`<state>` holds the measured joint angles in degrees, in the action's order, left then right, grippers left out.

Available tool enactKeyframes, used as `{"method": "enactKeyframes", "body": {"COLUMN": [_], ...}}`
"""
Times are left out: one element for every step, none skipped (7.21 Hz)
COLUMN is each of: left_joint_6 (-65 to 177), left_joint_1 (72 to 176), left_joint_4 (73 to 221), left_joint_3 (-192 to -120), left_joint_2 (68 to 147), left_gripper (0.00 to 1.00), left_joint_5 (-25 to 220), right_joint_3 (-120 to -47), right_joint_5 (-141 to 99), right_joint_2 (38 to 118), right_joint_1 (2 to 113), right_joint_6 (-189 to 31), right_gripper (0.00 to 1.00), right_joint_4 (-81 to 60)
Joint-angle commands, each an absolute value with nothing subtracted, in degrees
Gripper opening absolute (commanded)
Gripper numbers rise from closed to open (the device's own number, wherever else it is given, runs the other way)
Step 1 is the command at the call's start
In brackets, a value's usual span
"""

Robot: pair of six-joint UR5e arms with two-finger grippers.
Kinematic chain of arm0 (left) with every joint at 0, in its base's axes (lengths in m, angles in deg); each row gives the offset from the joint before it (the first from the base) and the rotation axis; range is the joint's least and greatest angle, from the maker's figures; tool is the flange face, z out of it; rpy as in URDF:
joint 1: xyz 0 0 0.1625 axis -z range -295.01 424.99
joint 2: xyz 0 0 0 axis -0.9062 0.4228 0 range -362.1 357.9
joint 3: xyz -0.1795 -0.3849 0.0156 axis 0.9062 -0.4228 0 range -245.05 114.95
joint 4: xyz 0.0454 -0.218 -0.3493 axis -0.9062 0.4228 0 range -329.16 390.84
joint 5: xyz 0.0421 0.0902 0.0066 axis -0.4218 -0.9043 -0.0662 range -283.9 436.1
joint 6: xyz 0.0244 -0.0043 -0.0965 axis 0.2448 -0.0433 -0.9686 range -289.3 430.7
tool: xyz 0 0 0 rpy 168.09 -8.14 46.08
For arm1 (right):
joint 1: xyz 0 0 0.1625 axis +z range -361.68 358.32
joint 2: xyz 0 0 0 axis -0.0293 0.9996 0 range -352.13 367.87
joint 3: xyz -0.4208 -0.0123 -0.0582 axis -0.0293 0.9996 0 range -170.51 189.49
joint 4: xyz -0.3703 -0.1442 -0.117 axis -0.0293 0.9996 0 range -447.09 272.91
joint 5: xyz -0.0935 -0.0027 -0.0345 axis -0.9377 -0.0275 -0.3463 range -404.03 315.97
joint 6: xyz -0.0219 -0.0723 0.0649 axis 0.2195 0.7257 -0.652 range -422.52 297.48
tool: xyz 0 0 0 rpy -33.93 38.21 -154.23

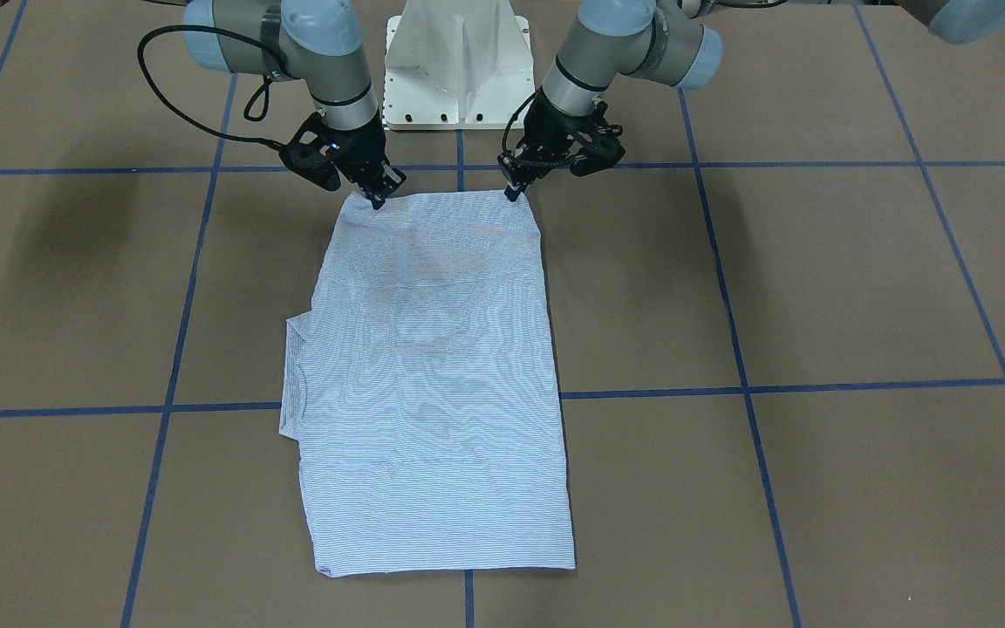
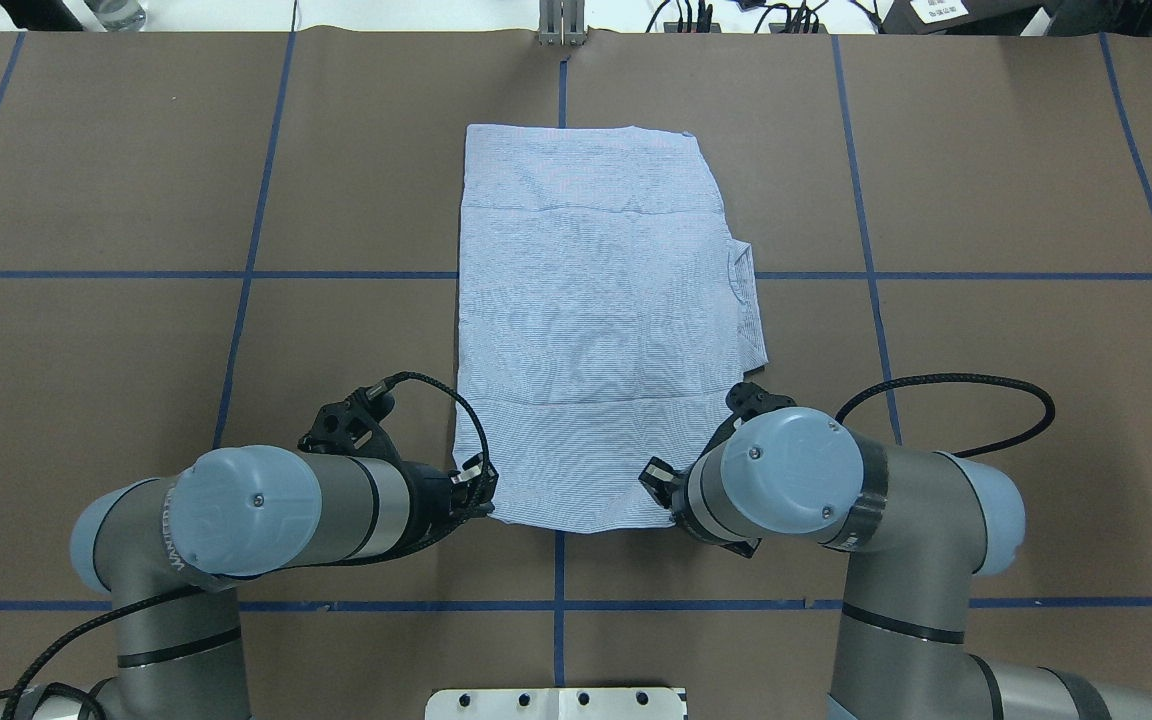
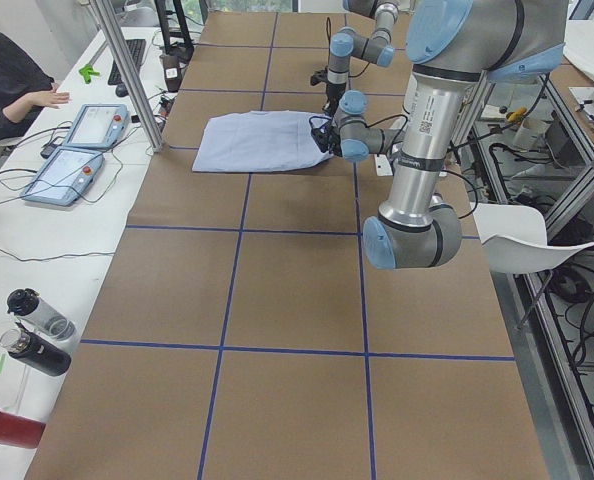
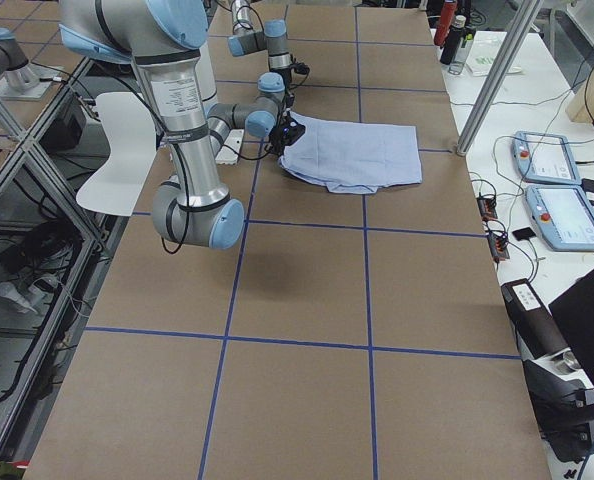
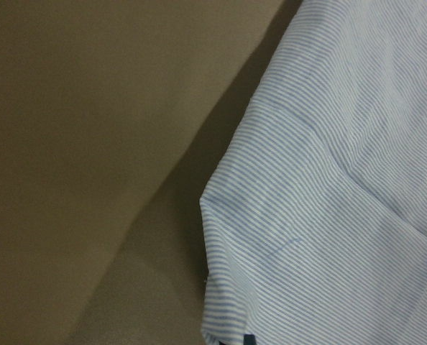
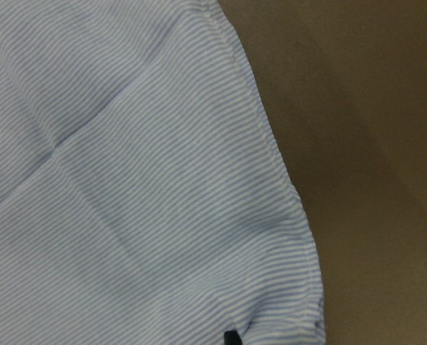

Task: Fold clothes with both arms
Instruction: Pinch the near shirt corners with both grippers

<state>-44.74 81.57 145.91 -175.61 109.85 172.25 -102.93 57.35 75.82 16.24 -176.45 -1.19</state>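
The pinstriped shirt [image 1: 433, 366] lies folded into a long rectangle on the brown table, with a sleeve edge sticking out on one long side [image 2: 748, 300]. My left gripper [image 1: 513, 194] is at one robot-side corner of the shirt [image 2: 596, 330], fingers together on the fabric. My right gripper [image 1: 378, 202] pinches the other robot-side corner. In the left wrist view the shirt corner [image 5: 328, 215] runs down to a dark fingertip at the bottom edge. The right wrist view shows the same on its corner [image 6: 141, 215]. Collar, buttons and label are hidden.
The white pedestal base [image 1: 456, 70] stands just behind the grippers. Blue tape lines [image 1: 729, 392] grid the table. In the exterior left view, control pendants [image 3: 77, 150] and bottles [image 3: 32, 330] lie on a side bench, where an operator [image 3: 12, 85] sits.
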Motion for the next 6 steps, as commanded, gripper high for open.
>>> {"method": "enactKeyframes", "body": {"left_joint_6": [-44.70, -44.78, -44.87, -44.96, -44.96, -44.96], "left_joint_1": [80.99, 80.29, 77.85, 75.04, 72.58, 71.59], "left_joint_4": [136.09, 133.43, 132.19, 132.09, 132.00, 127.82], "left_joint_3": [-183.58, -186.49, -188.09, -188.36, -189.50, -192.81], "left_joint_2": [109.96, 110.05, 110.05, 110.14, 110.14, 110.05], "left_gripper": [0.00, 0.00, 0.00, 0.00, 0.00, 0.00], "left_joint_5": [174.80, 174.89, 174.98, 174.89, 174.89, 174.89], "right_joint_3": [-106.52, -108.09, -109.85, -111.78, -114.76, -118.27], "right_joint_5": [62.99, 66.76, 71.59, 76.25, 79.16, 80.33], "right_joint_2": [77.48, 77.48, 77.56, 78.44, 80.01, 82.81], "right_joint_1": [16.25, 16.16, 16.08, 15.90, 15.46, 15.29], "right_joint_6": [-176.25, -176.25, -176.25, -176.25, -176.33, -176.33], "right_gripper": [0.00, 0.00, 0.00, 0.00, 0.00, 0.00], "right_joint_4": [-1.40, -1.31, -1.23, -1.14, -1.14, -1.14]}}
